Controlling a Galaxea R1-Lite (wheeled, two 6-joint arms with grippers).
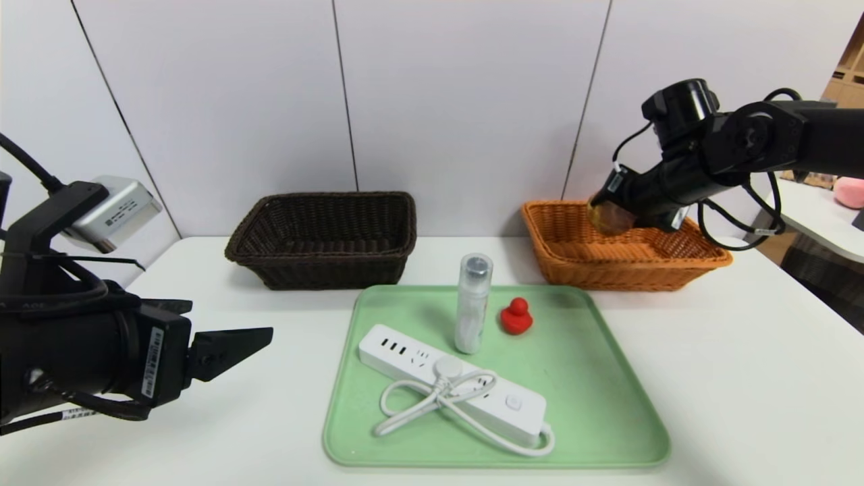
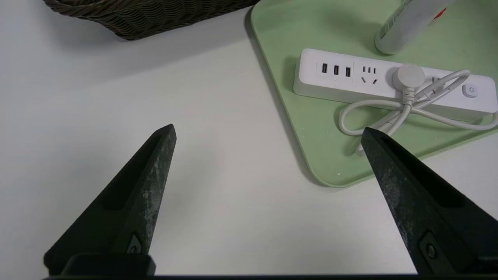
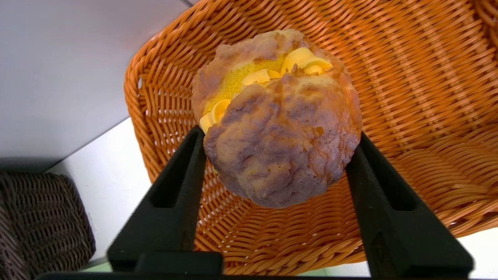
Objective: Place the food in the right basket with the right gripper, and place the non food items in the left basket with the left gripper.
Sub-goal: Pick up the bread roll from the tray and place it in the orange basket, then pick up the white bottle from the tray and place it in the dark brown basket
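With the food step in hand, the black right gripper [image 3: 281, 134], jaws bun-wide, holds the round pinkish-brown bun [image 3: 276, 155] above the orange-tan wicker basket [image 1: 617, 273], and the next move calls for a low release; the black left gripper [image 2: 268, 126] waits wide open, holding nothing, beside the green tray [image 1: 607, 405].

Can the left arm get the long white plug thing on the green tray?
Probably yes. The left tool is open beside the green tray, and nothing seems to stand between it and the power strip, though the looped cord might snag.
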